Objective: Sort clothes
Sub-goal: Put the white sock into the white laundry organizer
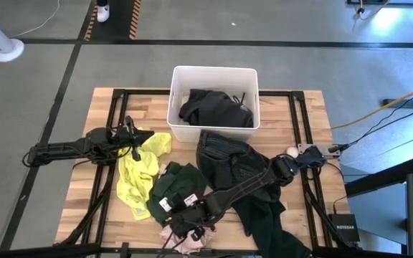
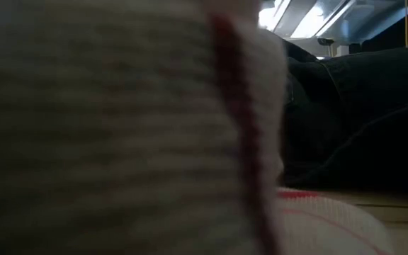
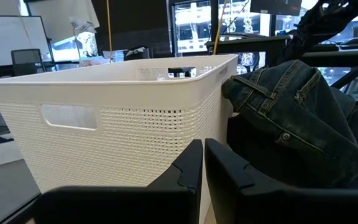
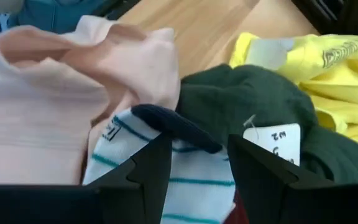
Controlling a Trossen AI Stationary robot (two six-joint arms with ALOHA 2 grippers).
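From above we see the white bin (image 1: 214, 104) at the far edge of the wooden table (image 1: 307, 122) with a black top (image 1: 216, 107) inside. Dark jeans (image 1: 235, 161) sprawl just in front of it, the yellow top (image 1: 140, 168) lies to the left, and the dark green shirt (image 1: 178, 183) sits between them. The left gripper (image 1: 133, 143) hovers by the yellow top's edge. The right gripper (image 1: 188, 218) reaches down to the small pieces at the near edge.

The low view is mostly blocked by pale fabric with a red stripe, probably one of the small pieces.

On the left wrist view the fingers are pressed together, holding nothing, facing the bin.

On the right wrist view the fingers stand partly apart over the striped piece (image 4: 191, 174), beside the pink piece (image 4: 55, 106); we can't tell if they grip it.
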